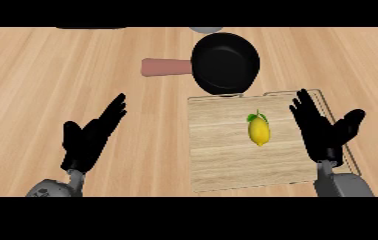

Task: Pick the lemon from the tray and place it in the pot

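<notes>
1. Lemon (258, 130) lies on the wooden tray (221, 159), about at its middle, long axis running away from the robot, with a small green leaf at its far end.
2. Tray sits on the light wooden worktop (88, 59), at the right side of the view.
3. Black pot (225, 64) stands just beyond the tray's far edge, its near rim about touching that edge; a reddish-brown handle (167, 67) sticks out to its left.
4. Right hand (321, 129) is over the tray's right edge, just beside the lemon but apart from it, its fingers straight and spread, thumb out to the right, holding nothing.
5. Left hand (90, 136) shows at the lower left over bare worktop, well apart from the tray, resting with fingers straight and pointing up.
</notes>
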Controlling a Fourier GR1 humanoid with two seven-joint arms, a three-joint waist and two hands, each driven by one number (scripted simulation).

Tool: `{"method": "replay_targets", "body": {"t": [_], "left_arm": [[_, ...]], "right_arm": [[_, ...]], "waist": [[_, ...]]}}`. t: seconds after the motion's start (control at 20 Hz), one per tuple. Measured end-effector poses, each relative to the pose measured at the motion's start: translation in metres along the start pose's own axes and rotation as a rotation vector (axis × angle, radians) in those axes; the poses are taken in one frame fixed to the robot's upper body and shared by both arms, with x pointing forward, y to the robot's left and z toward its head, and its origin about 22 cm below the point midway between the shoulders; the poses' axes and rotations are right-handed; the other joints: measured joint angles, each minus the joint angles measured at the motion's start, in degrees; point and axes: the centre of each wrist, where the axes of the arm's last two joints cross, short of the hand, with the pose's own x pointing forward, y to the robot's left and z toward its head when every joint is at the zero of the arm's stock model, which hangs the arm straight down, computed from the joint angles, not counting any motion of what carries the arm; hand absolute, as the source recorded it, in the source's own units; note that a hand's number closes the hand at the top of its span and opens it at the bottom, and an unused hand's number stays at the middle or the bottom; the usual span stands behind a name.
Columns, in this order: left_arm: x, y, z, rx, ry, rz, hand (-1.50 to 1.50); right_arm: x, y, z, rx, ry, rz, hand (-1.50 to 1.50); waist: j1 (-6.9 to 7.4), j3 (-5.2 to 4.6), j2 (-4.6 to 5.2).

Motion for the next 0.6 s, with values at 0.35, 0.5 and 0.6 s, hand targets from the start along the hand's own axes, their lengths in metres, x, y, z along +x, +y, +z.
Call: {"method": "replay_targets", "body": {"t": [0.35, 0.5, 0.6], "left_arm": [[0.043, 0.03, -0.011, 0.189, -0.183, 0.01, 0.0], [0.056, 0.039, -0.012, 0.257, -0.227, 0.037, 0.0], [0.061, 0.044, -0.012, 0.298, -0.248, 0.049, 0.0]], "right_arm": [[0.083, -0.032, -0.026, 0.113, -0.322, 0.326, 1.5], [0.095, -0.056, -0.031, 0.09, -0.427, 0.546, -1.5], [0.091, -0.067, -0.037, 0.102, -0.506, 0.578, -1.5]], "waist": [[4.03, 0.72, 0.21], [4.43, 1.05, 0.67], [4.1, 1.24, 0.8]]}}
